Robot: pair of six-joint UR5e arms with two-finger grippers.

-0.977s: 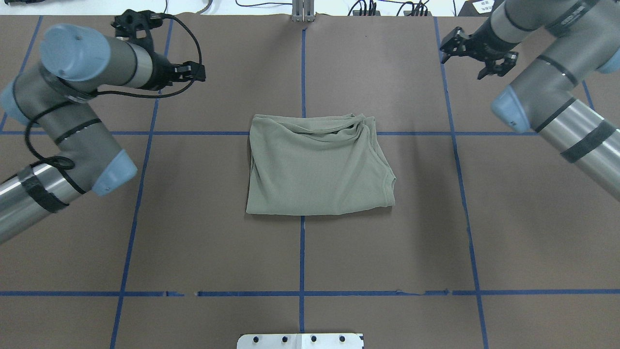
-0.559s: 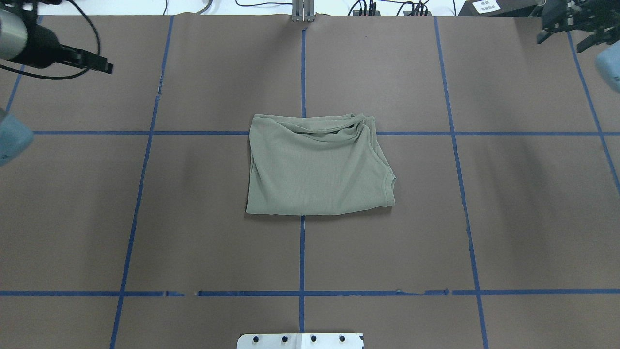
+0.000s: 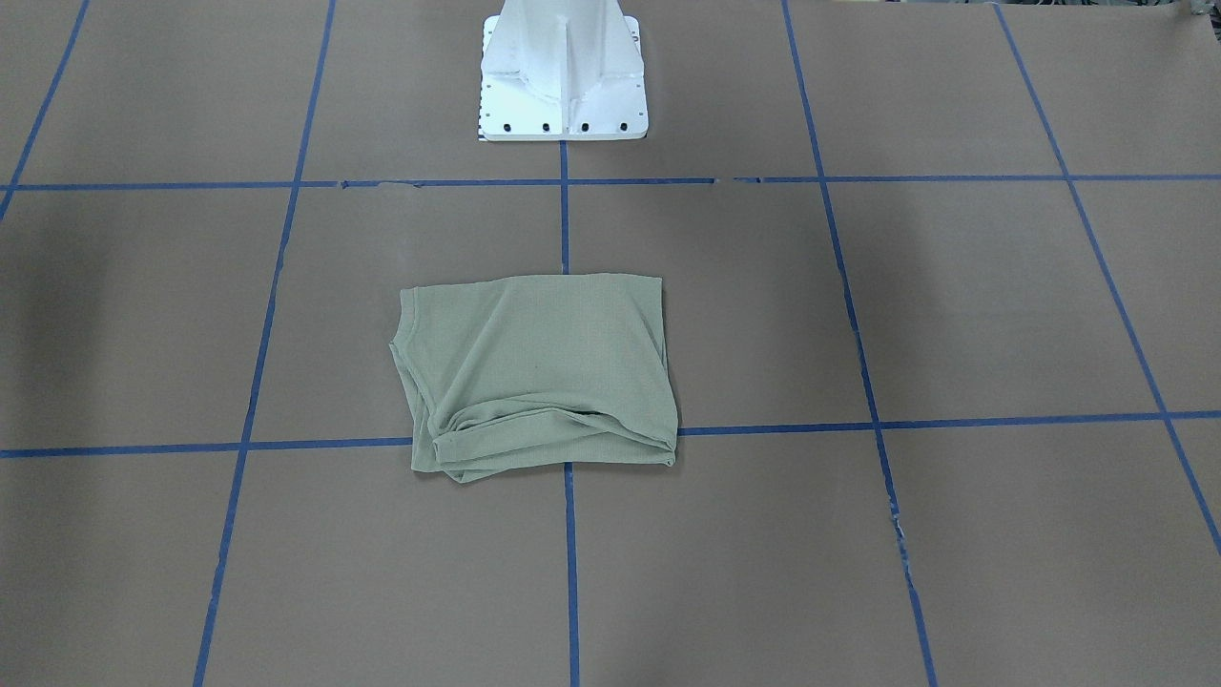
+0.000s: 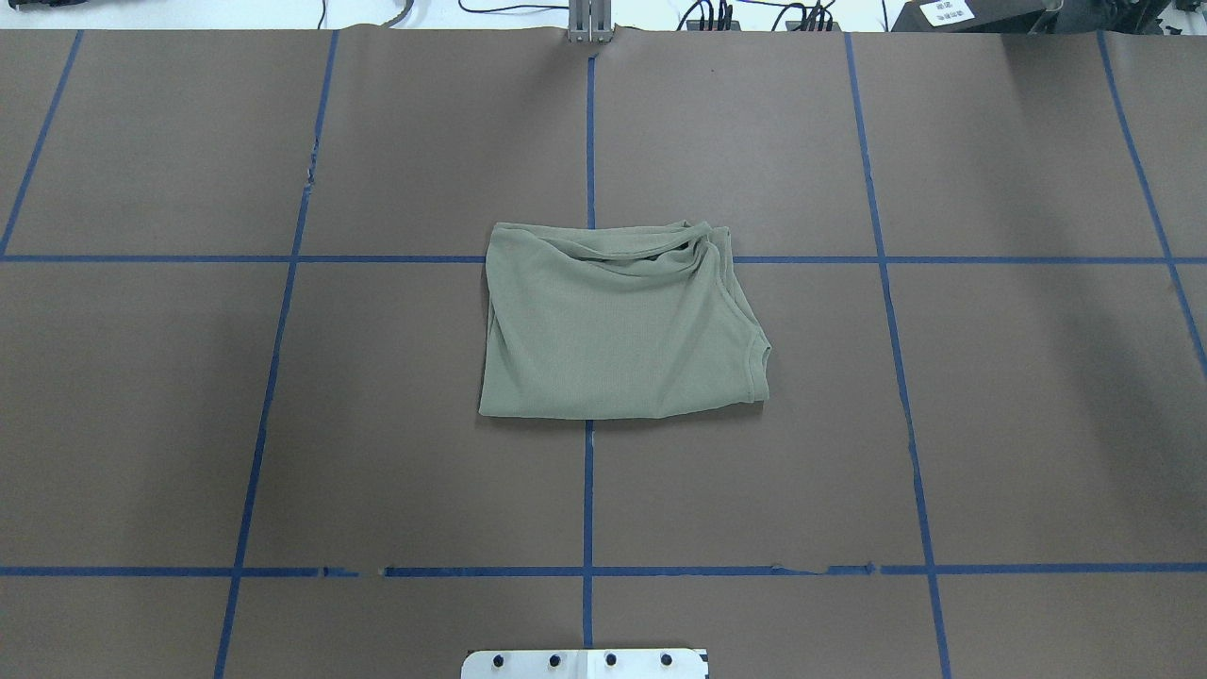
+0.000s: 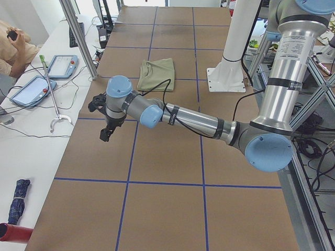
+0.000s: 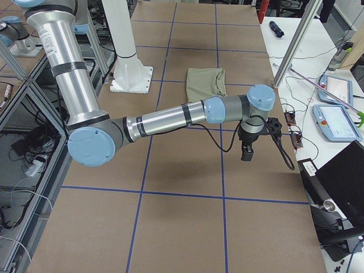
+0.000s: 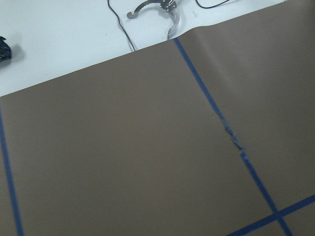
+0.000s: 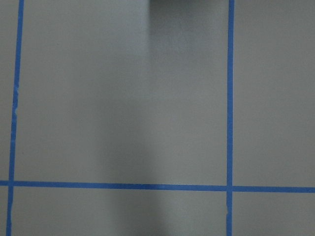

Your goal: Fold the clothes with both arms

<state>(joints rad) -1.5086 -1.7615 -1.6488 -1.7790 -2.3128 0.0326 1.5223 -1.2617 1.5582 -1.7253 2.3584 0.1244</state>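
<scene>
Brown table (image 4: 377, 424) bears shirt (image 4: 613, 330) and white pedestal (image 3: 563, 76); left fingers (image 5: 104, 135), right fingers (image 6: 247, 153): state unclear.

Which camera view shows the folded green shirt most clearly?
The overhead exterior view: the shirt lies central, whole and large, its folds and edges sharp. The front-facing view shows it whole too, from the opposite side. Both side views show it small and far. The wrist views do not show it.
</scene>
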